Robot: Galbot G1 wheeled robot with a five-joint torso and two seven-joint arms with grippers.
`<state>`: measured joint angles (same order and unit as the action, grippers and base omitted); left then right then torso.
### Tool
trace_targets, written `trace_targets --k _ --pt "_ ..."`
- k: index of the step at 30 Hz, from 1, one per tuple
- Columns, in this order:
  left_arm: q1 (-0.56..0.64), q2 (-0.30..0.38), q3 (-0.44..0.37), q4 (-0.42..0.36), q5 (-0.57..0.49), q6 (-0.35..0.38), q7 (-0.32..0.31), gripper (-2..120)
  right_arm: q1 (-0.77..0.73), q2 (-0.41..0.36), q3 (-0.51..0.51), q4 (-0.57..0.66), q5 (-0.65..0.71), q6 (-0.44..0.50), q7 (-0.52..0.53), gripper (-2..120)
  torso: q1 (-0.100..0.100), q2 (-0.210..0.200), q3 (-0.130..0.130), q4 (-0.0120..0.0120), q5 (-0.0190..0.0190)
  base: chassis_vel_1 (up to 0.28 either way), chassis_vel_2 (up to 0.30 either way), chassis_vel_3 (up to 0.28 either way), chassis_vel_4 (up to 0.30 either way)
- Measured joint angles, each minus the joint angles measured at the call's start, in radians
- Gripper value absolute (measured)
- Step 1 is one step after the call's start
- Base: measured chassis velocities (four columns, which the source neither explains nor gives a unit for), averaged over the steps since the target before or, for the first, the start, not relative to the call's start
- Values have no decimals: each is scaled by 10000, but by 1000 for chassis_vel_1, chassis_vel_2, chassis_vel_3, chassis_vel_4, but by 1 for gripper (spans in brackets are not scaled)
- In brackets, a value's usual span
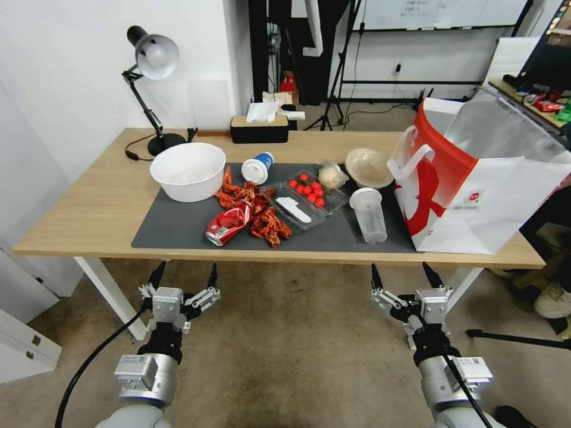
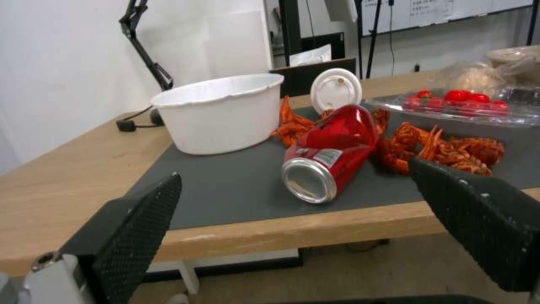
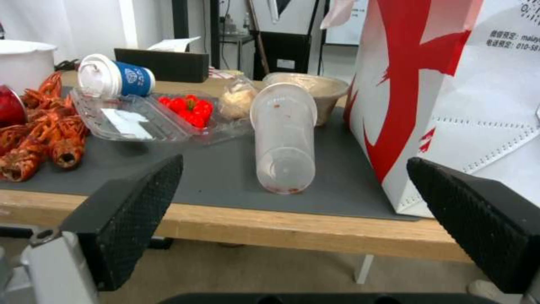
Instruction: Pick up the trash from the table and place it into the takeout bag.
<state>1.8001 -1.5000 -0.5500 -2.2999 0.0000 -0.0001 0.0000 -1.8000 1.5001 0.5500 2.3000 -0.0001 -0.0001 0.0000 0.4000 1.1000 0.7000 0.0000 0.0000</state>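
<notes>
Trash lies on the dark mat of the light-wood table: a crushed red can, a tipped blue-and-white paper cup, a clear plastic cup on its side, a beige bowl and a crumpled wrapper. The white-and-red takeout bag stands open at the table's right end. Both grippers hang open and empty just off the front edge: the left gripper faces the can, the right gripper faces the clear cup.
A big white bowl, red crayfish shells and a clear clamshell tray with cherry tomatoes share the mat. A desk lamp and a tissue box stand at the table's back edge.
</notes>
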Motion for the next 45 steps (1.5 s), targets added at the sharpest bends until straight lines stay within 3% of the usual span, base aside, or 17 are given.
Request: trace_targets --k 33,38,40,41,43,45 --pt "-89 -22 24 94 1 -88 -14 100 118 0 -1 -200 118 169 -46 100 -1 1 0 0 -3 0 0 0 0" --pt "-699 -180 199 723 9 -578 -126 100 562 -2 -24 -940 486 553 -214 100 3 -1 2 0 2 0 0 0 0" --pt "-1038 -315 369 1185 -16 -999 -221 100 676 -6 -23 -1116 563 683 -254 100 2 -1 3 3 4 0 0 0 0" --pt "-1431 -463 583 1701 -45 -1482 -328 100 871 -30 26 -1400 773 987 -361 100 0 0 0 -2 -7 0 0 0 0" --pt "-2093 -720 905 2569 -91 -2299 -522 100 1473 -126 151 -2303 1504 1777 -736 100 1 -2 2 0 6 0 0 0 0" --pt "-2325 -805 1026 2864 -108 -2576 -579 100 1724 -168 210 -2650 1805 2152 -881 100 2 -3 2 1 0 0 0 0 0"
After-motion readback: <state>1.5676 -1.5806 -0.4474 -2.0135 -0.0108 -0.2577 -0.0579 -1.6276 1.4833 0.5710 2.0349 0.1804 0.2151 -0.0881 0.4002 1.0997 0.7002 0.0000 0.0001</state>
